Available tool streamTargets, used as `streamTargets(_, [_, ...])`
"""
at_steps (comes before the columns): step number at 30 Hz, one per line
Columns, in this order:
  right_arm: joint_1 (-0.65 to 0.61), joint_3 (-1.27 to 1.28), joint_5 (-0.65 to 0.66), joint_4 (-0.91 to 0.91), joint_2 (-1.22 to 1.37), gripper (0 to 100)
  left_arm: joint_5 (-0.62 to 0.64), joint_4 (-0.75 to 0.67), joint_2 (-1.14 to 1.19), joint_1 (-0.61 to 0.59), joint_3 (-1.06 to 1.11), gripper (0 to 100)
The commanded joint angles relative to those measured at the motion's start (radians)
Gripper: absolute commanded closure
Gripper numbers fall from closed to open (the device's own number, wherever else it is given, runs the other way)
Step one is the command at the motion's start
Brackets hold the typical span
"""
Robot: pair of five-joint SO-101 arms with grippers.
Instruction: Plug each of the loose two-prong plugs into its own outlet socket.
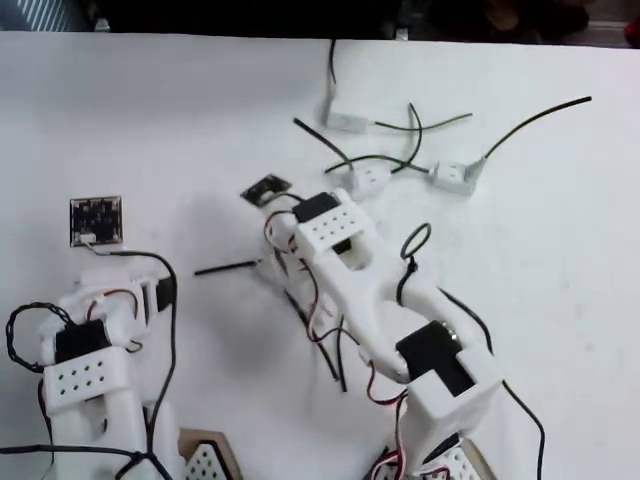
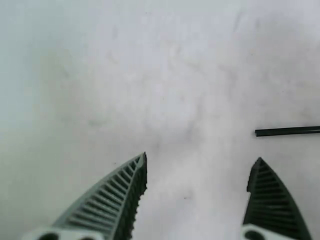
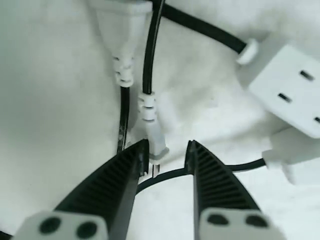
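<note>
My right gripper (image 3: 166, 150) is open and straddles a small white two-prong plug (image 3: 155, 142). One finger (image 3: 127, 170) touches the plug; a gap remains on the other side. The plug's prongs (image 3: 150, 171) point back between the fingers, and its black cable (image 3: 150, 55) runs away from me. A second white plug (image 3: 120, 30) lies beside it. A white outlet socket (image 3: 292, 92) with slots is off to the side. In the high view the right arm (image 1: 340, 240) reaches toward the outlet blocks (image 1: 368, 178). My left gripper (image 2: 200, 160) hangs open over bare table.
More white outlet blocks (image 1: 350, 115) (image 1: 455, 175) and looping black cables (image 1: 520, 125) lie at the back of the white table (image 1: 560, 300). A black stick (image 1: 225, 268) (image 2: 287, 131) lies between the arms. A small dark board (image 1: 96, 220) sits beyond the left arm (image 1: 85, 360).
</note>
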Motion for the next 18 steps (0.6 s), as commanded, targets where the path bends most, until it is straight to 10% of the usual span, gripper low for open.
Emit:
streamTargets(1, [0.001,-0.021,-0.008,-0.019,-0.03,88.9,0.003,-0.018,-0.025,-0.005,-0.003,68])
streamTargets(18, [-0.039,-0.032,-0.046,-0.015,0.074,88.7,0.003,-0.018,-0.025,-0.005,-0.003,68])
